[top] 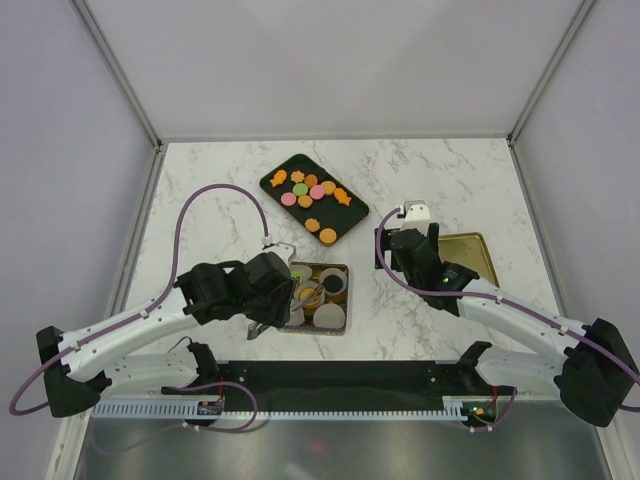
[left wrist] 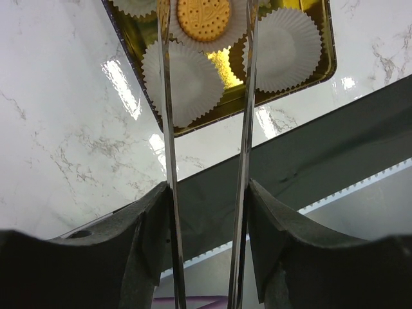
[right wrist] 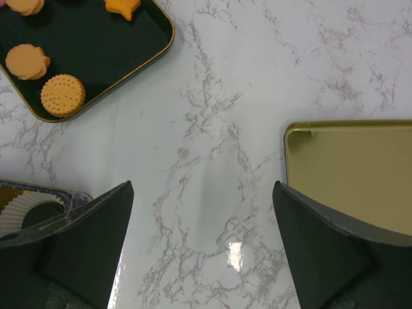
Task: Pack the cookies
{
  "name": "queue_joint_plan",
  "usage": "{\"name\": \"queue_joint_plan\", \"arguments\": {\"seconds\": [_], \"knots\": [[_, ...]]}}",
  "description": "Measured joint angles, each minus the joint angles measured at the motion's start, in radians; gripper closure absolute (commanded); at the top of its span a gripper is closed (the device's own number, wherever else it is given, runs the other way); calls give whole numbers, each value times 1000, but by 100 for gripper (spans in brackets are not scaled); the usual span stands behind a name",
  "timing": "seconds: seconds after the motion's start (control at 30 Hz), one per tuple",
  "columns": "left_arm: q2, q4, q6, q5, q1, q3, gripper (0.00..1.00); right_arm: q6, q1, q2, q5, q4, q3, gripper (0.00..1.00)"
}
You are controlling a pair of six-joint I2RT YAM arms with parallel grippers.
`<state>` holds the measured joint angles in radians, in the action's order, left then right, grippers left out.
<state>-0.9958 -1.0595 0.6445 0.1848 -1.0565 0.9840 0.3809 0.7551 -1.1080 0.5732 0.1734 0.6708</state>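
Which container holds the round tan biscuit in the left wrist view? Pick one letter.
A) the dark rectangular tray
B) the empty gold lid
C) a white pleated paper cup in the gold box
C: the round tan biscuit lies in a white pleated paper cup sitting inside the gold box.

1. One round, golden-brown cookie with an embossed face lies flat in a white paper cup. It sits straight ahead of the left gripper, between the two fingers, with a gap showing on each side.
2. Most of the other cookies lie flat and loose on a dark tray, ahead and to the left of the right gripper and well apart from it. Most are orange rounds, a few are pink and one is green.
3. Among them, an orange star lies at the end farthest from the right gripper, and an orange fish on the side nearer to it.
4. Closest to the right gripper is a round, dotted biscuit, with a scalloped orange piece just beside it.
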Motion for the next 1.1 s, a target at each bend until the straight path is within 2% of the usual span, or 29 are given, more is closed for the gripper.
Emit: {"name": "queue_joint_plan", "arguments": {"seconds": [0.23, 0.4, 0.53, 0.77, 0.93, 1.1], "knots": [[0, 1, 0, -2, 0, 17, 46, 0, 0, 0, -1, 0, 0, 2], [-44, 1, -19, 24, 2, 172, 46, 0, 0, 0, -1, 0, 0, 2], [-176, 45, -93, 59, 87, 324, 48, 0, 0, -1, -1, 0, 0, 2], [-499, 168, -232, 108, 339, 423, 47, 0, 0, -10, -11, 0, 0, 2], [-713, 222, -284, 124, 407, 509, 47, 0, 0, -15, -16, 0, 0, 2], [-818, 243, -307, 130, 426, 568, 47, 0, 0, -15, -19, 0, 0, 2]]}}
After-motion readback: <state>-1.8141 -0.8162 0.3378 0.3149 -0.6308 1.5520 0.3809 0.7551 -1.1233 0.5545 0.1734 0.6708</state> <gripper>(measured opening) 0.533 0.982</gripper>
